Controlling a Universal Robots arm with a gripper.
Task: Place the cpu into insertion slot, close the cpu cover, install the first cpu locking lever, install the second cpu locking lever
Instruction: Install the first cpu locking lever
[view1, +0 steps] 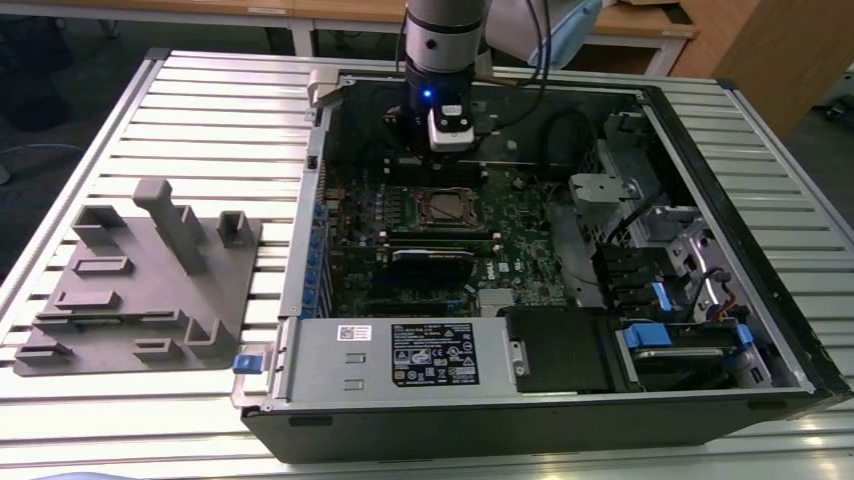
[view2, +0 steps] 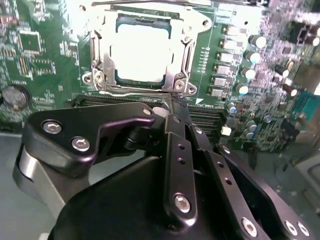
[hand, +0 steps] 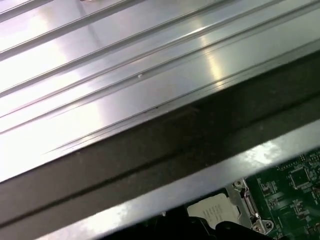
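Note:
The cpu (view2: 141, 50) is a bright silver square lying in the insertion slot (view1: 445, 208) on the green motherboard. The cpu cover (view2: 102, 60), a thin silver frame, lies flat around it, and the chip shows through its window. Thin wire locking levers (view2: 134, 91) run along the socket's edges; whether they are latched I cannot tell. My black gripper (view2: 172, 106) hovers just beside the socket, apart from it, with its fingers together and nothing between them. In the exterior view the gripper (view1: 450, 150) hangs just behind the socket. The cpu (hand: 214, 212) also peeks past the case wall in the first wrist view.
The open black computer case (view1: 747, 150) lies on a slatted metal table (view1: 200, 110). Memory slots (view2: 205, 117) run beside the socket, under the gripper. A grey fixture block (view1: 147, 280) sits at the exterior view's left. Drive bays and cables (view1: 667, 290) fill the case's right side.

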